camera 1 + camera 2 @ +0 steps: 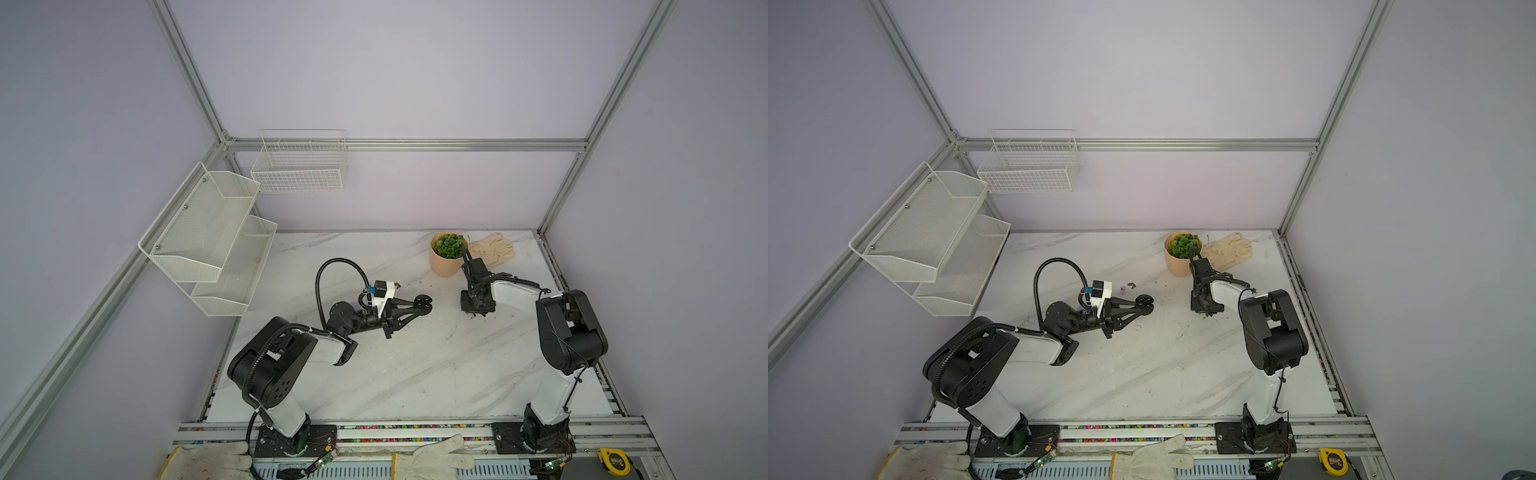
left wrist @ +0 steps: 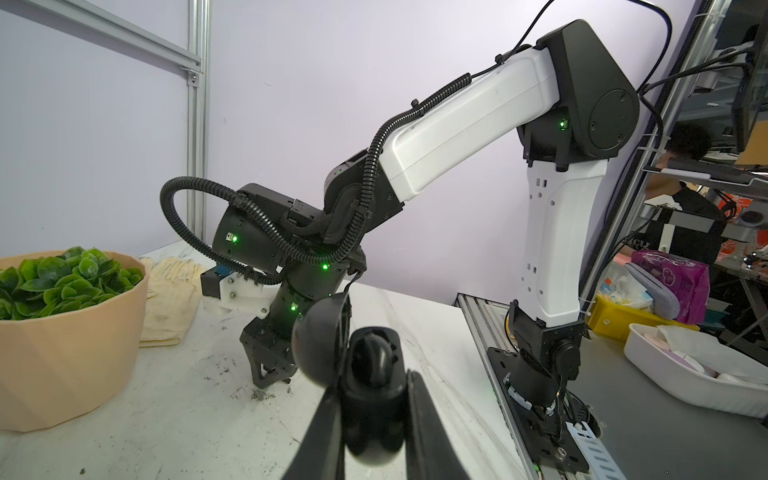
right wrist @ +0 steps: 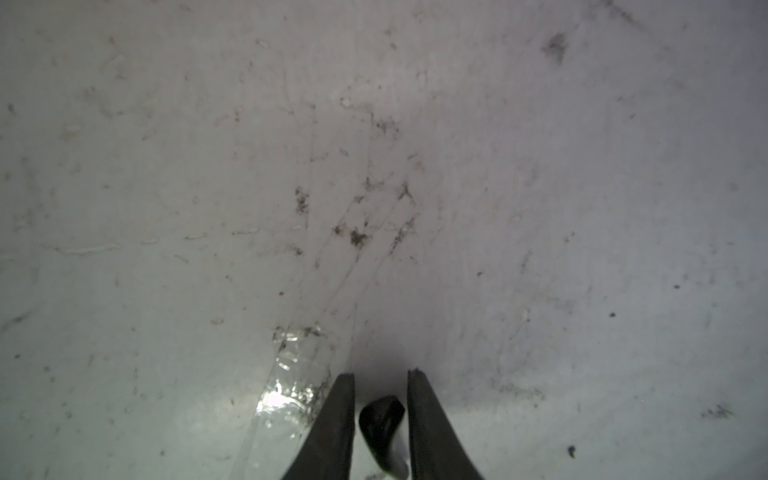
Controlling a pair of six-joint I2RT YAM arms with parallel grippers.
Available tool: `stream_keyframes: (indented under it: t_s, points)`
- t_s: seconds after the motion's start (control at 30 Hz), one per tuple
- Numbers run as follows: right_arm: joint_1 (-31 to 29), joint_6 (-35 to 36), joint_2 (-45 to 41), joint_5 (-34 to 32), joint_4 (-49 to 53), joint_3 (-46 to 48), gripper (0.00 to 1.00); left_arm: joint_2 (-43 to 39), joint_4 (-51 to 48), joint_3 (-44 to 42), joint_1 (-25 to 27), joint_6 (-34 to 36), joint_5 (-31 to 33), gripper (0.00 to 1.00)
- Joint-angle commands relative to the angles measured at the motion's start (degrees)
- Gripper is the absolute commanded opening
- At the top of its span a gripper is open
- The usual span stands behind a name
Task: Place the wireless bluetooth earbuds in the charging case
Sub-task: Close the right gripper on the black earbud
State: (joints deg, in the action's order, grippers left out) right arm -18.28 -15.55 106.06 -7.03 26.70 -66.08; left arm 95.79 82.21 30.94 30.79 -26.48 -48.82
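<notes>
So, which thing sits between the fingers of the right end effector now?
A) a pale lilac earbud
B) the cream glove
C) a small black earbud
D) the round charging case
C: in the right wrist view a small black earbud sits between the two fingers of the right end effector.

We show the left gripper (image 1: 419, 306) reaching level, jaws closed; the right gripper (image 3: 381, 376) points downward, jaws narrowly parted.
</notes>
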Motion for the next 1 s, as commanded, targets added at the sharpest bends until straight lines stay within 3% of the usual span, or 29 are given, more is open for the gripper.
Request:
stream_keyframes:
  t_s: [0.0, 0.57, 0.8, 0.97]
  points:
    - [-0.2, -0.3, -0.8, -0.2, 3.1, 1.0, 0.25, 0.2, 3.8, 2.7, -0.2, -0.2, -0.3, 0.00]
    - [-0.2, -3.9, -1.5, -0.5, 3.9, 0.7, 0.22, 0.5, 3.9, 3.4, -0.2, -0.8, -0.4, 0.00]
    - [-0.2, -3.7, -2.2, 1.8, 4.7, 1.0, 0.32, 0.5, 3.9, 3.5, -0.2, -1.0, -0.4, 0.00]
    - [-0.2, -3.3, -2.5, 1.6, 4.8, 1.3, 0.33, 0.5, 3.9, 3.7, -0.2, -1.2, -0.5, 0.00]
